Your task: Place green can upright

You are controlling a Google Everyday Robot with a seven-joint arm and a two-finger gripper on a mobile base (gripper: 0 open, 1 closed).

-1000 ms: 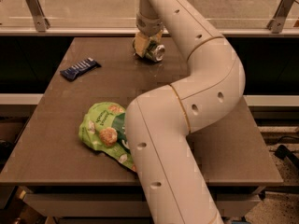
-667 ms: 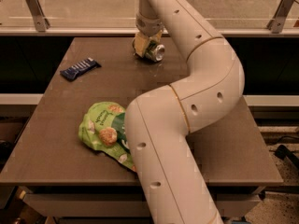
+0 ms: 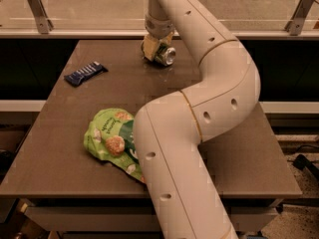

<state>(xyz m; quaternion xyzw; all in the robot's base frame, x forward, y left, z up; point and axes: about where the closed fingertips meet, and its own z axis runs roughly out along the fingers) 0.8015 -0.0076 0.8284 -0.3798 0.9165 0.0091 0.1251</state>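
The green can (image 3: pixel 166 57) lies tilted on its side at the far middle of the brown table (image 3: pixel 60 148), its silver end facing front right. My gripper (image 3: pixel 155 49) reaches down from the white arm (image 3: pixel 199 108) and sits right on the can. Its yellowish fingers (image 3: pixel 149 49) are closed around the can's green body, which they mostly hide. The can is at the tabletop or just above it.
A large flat green snack pouch (image 3: pixel 109 139) lies at the front left, partly behind my arm. A dark blue snack bar (image 3: pixel 85 73) lies at the far left. A glass rail with metal brackets (image 3: pixel 39 9) runs behind the table.
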